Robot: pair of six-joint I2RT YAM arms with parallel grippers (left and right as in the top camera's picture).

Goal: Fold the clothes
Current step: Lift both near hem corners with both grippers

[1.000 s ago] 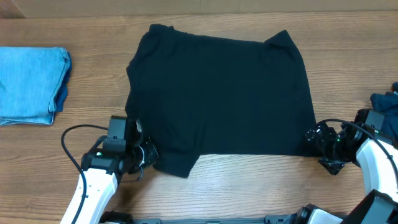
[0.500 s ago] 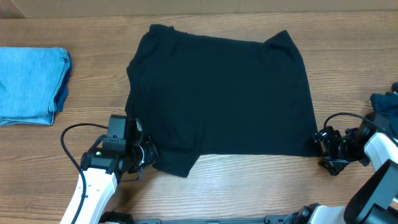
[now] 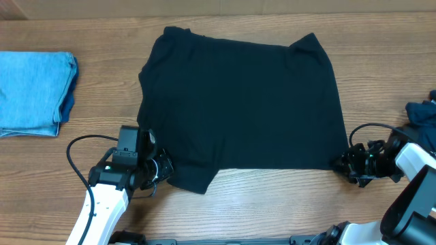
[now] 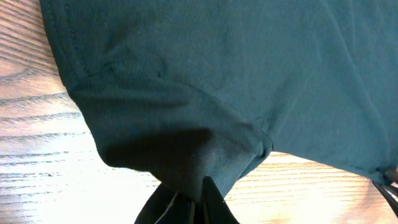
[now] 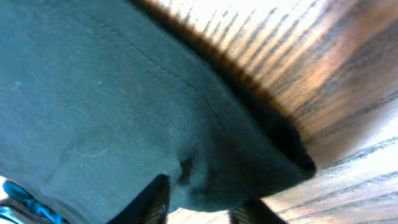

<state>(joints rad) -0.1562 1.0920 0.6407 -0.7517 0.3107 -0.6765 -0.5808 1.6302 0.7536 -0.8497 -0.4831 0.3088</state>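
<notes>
The shirt (image 3: 238, 109) is plain black, with short sleeves, and lies spread flat on the middle of the wooden table (image 3: 381, 61). It is much wider than either tool. Its far edge rises to a small peak at each corner, and at the near left a sleeve juts out toward the near edge. Under the wrist cameras the cloth reads as dark teal. A stitched hem runs along the edge in the left wrist view, and a fine seam line crosses it in the right wrist view.

The left tool (image 3: 162, 170) sits at the near-left sleeve, pressed together on a bunched fold of the shirt. The cloth gathers into a point between its fingers (image 4: 214, 205).

The right tool (image 3: 343, 165) is at the shirt's near-right corner. One finger (image 5: 155, 199) stands on either side of the folded corner, with the cloth filling the gap. It is closing but does not pinch the cloth yet.

A folded light blue garment (image 3: 34, 92) lies at the far left of the table, well apart from the shirt. A navy garment (image 3: 424, 112) shows at the right edge, just beyond the right arm.
</notes>
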